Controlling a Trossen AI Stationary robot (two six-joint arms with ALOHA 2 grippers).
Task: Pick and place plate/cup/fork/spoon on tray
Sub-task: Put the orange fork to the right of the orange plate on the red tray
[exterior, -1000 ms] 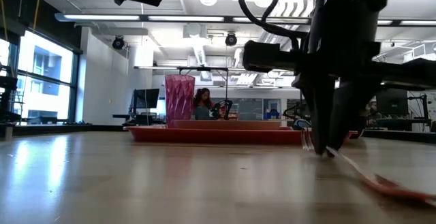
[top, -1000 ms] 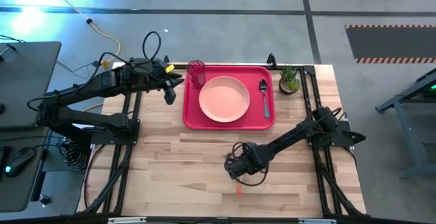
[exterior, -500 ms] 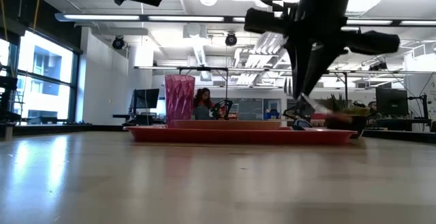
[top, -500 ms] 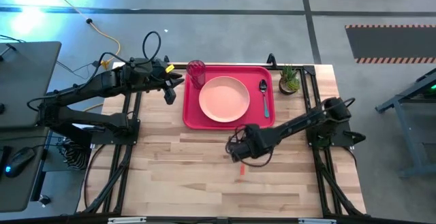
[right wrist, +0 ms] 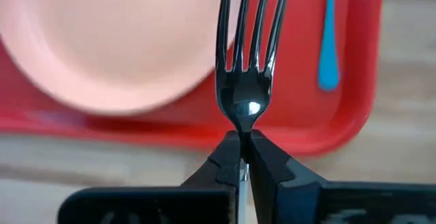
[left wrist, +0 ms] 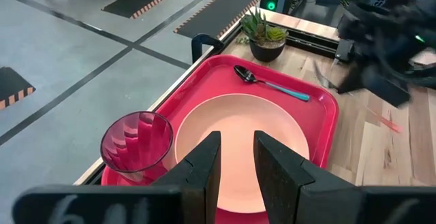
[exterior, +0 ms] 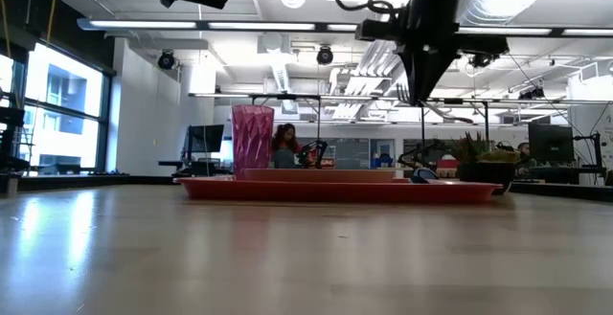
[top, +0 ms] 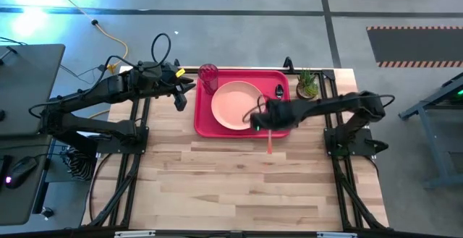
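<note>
The red tray [top: 202, 126] holds the salmon plate [top: 235, 106], the ribbed pink cup [top: 208, 76] at its far left corner and the blue-handled spoon [left wrist: 271, 86] on its right. My right gripper [top: 258, 120] hangs over the tray's near right part, shut on the fork [right wrist: 246, 60]. The fork's orange handle [top: 269, 145] sticks out toward the table's near edge. My left gripper [left wrist: 236, 152] waits open and raised at the tray's left side, facing cup and plate. My right gripper pinches the fork's metal neck [right wrist: 241, 124], just below the tines, between its two fingertips. The fingers come from above, slanting down. The tines jut beyond the fingertips over the tray; the fork is lifted clear of table and tray.
A small green potted plant [top: 307, 85] stands just off the tray's far right corner. Bare wood [top: 217, 187] stretches from the tray to the table's near edge. In the low view a person [exterior: 283, 143] sits in the room far behind the table.
My right gripper has risen and swung from the table's near middle toward the far edge, ending over the tray's near right part, its wrist rolling on the way. The fork, whose handle end lay on the wood, has been lifted clear and carried along.
</note>
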